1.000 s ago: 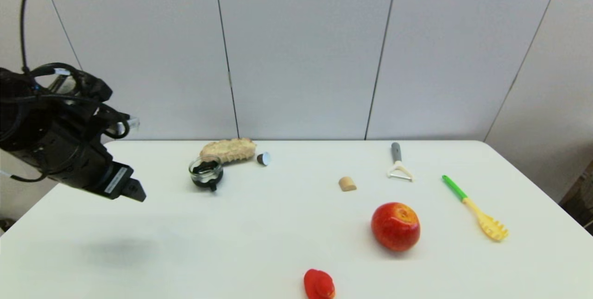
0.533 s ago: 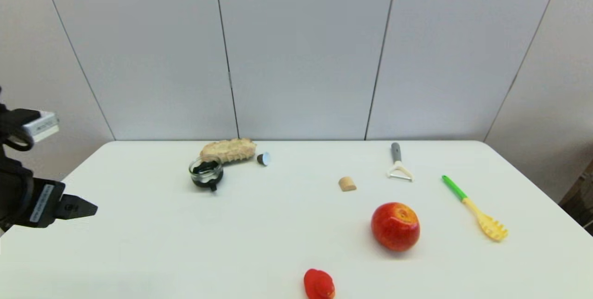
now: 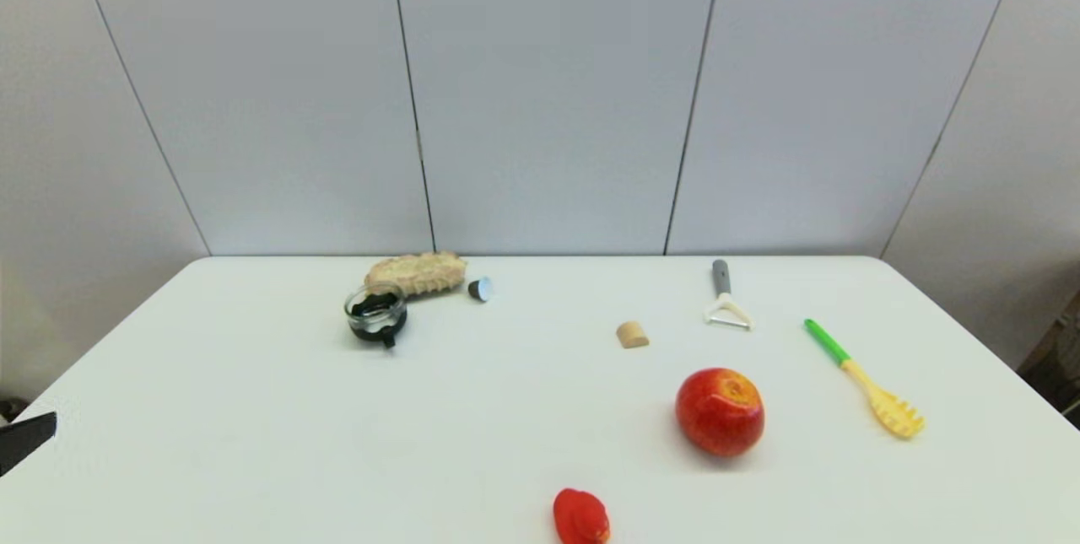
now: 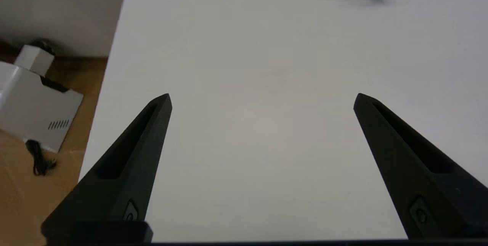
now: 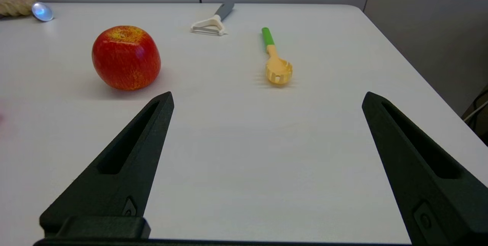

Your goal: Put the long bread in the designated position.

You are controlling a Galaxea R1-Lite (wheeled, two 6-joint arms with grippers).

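Note:
The long bread (image 3: 416, 272), a pale tan ridged loaf, lies at the back left of the table, just behind a small glass pot (image 3: 375, 314). One end of the long bread (image 5: 15, 1) also shows in the right wrist view. My left gripper (image 4: 263, 95) is open and holds nothing. It hangs over bare table near the left front corner, far from the loaf. In the head view only a black tip of it (image 3: 25, 440) shows at the left edge. My right gripper (image 5: 267, 93) is open and holds nothing, low over the right front of the table.
A small blue-faced capsule (image 3: 480, 288) lies right of the loaf. Across the middle and right are a cork block (image 3: 632, 334), peeler (image 3: 726, 299), green-handled yellow pasta spoon (image 3: 865, 379), red apple (image 3: 720, 412), and a small red object (image 3: 580, 517) at the front edge.
My left arm has drawn back up and to the left, from above the table's left side to almost out of the head view. Nothing on the table has moved.

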